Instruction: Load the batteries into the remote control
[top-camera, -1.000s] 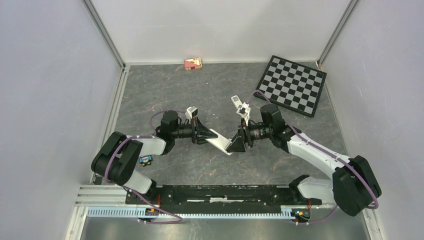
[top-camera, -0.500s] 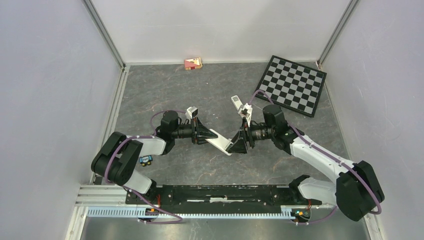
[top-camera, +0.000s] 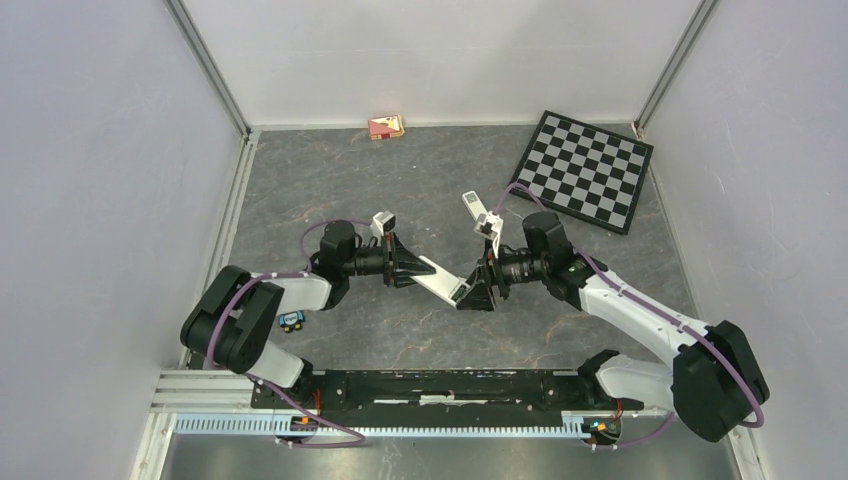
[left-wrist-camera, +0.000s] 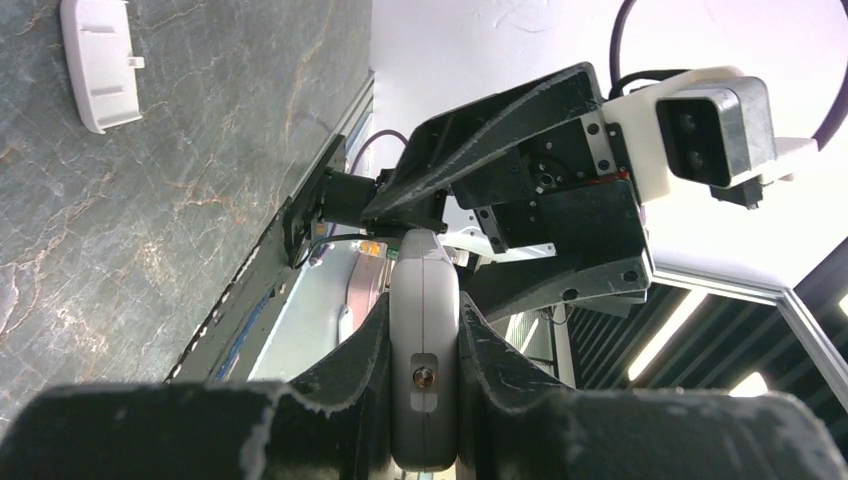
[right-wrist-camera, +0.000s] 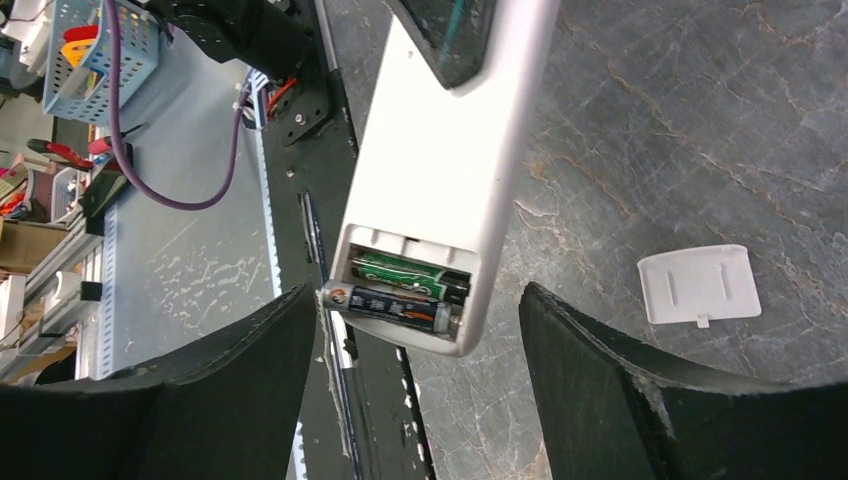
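My left gripper (left-wrist-camera: 425, 330) is shut on one end of the white remote control (top-camera: 440, 281) and holds it above the table. The remote's (right-wrist-camera: 440, 170) open compartment faces the right wrist camera. Two batteries lie in it: a green one (right-wrist-camera: 405, 272) set deep, and a dark blue one (right-wrist-camera: 390, 305) whose left end pokes past the compartment's edge. My right gripper (right-wrist-camera: 420, 370) is open around that end of the remote, its left finger (right-wrist-camera: 250, 360) close by the blue battery's tip. The white battery cover (right-wrist-camera: 698, 284) lies on the table.
A chessboard (top-camera: 585, 170) lies at the back right and a small red box (top-camera: 386, 127) by the back wall. A small blue and yellow object (top-camera: 291, 321) sits beside the left arm. The black base rail (top-camera: 440, 385) runs along the near edge.
The right gripper's jaws have spread wider and it has shifted slightly towards the near edge at the remote's end. The left gripper and the remote have stayed put.
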